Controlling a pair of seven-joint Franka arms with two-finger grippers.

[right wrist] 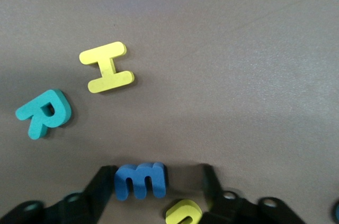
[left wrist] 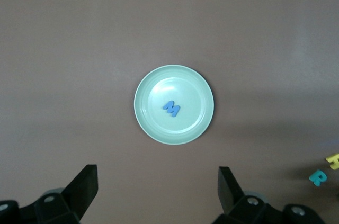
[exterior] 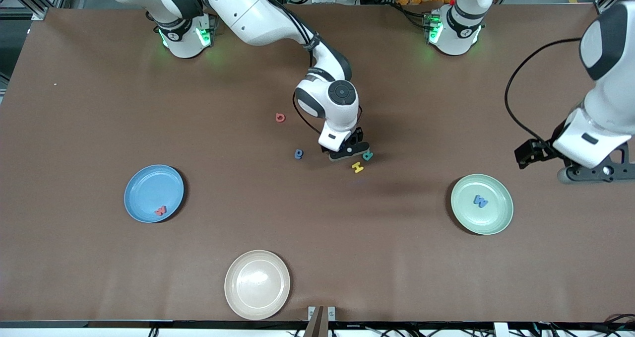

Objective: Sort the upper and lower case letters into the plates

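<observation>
My right gripper [right wrist: 156, 173] is down at the table's middle, open, its fingers either side of a blue letter m [right wrist: 140, 180]. One finger touches the m and a gap shows at the other. A yellow-green letter [right wrist: 184, 213] lies beside the jaws. Close by lie a teal R [right wrist: 43, 113] and a yellow H [right wrist: 107, 67]. A red letter [exterior: 281, 117] and a blue letter [exterior: 298, 154] lie toward the right arm's end. The blue plate [exterior: 149, 188] holds a red letter [exterior: 160, 210]. The mint plate [left wrist: 153, 123] holds a blue letter [left wrist: 171, 108]. My left gripper [left wrist: 158, 187] moves open and empty above the table beside the mint plate.
A beige plate [exterior: 257, 284] sits near the table's front edge, nearer the front camera than both other plates. The right arm's wrist [exterior: 330, 103] stands over the cluster of letters. The brown table [exterior: 421, 277] is bare between the plates.
</observation>
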